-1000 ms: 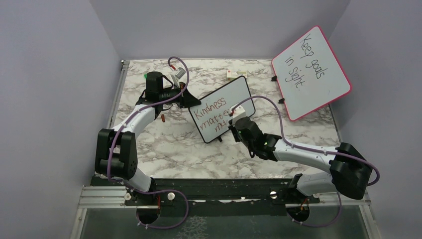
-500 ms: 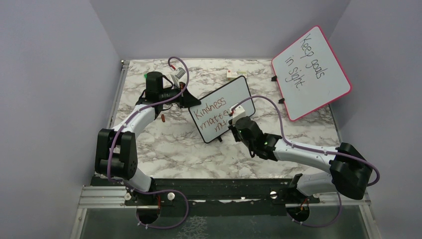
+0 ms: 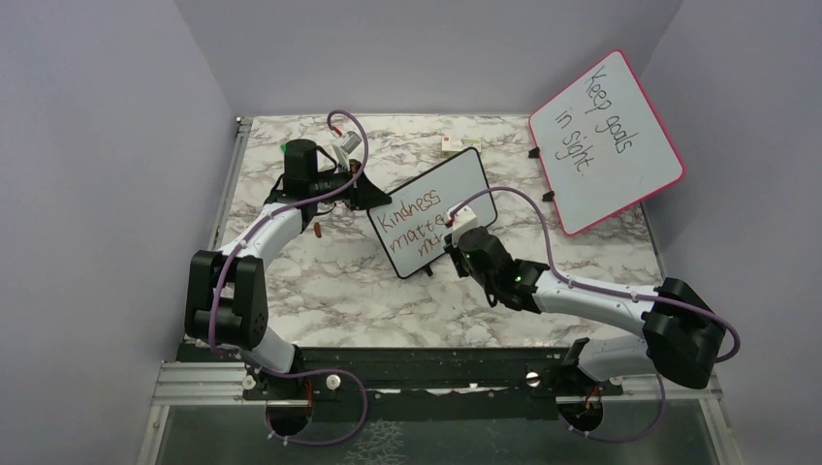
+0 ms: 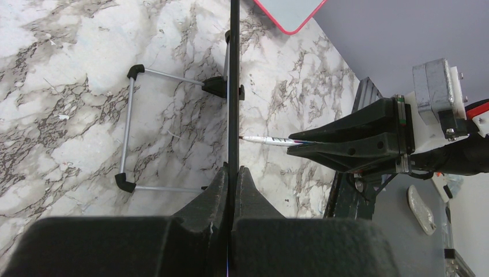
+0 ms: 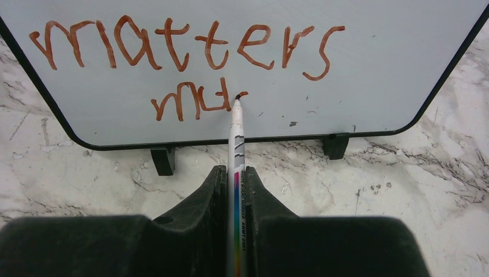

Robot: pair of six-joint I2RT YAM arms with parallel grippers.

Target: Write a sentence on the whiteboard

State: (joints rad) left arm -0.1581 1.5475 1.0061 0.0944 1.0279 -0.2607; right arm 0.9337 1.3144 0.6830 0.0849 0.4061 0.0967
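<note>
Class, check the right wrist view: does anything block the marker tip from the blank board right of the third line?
Nothing visible does. The tip of the marker meets the whiteboard just after "mu"; the surface to its right is blank.

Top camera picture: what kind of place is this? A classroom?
Probably a robot test booth, not a classroom: a left arm and right arm mounted at a marble-patterned table, plain walls close around, and a marker writing on a small whiteboard.
</note>
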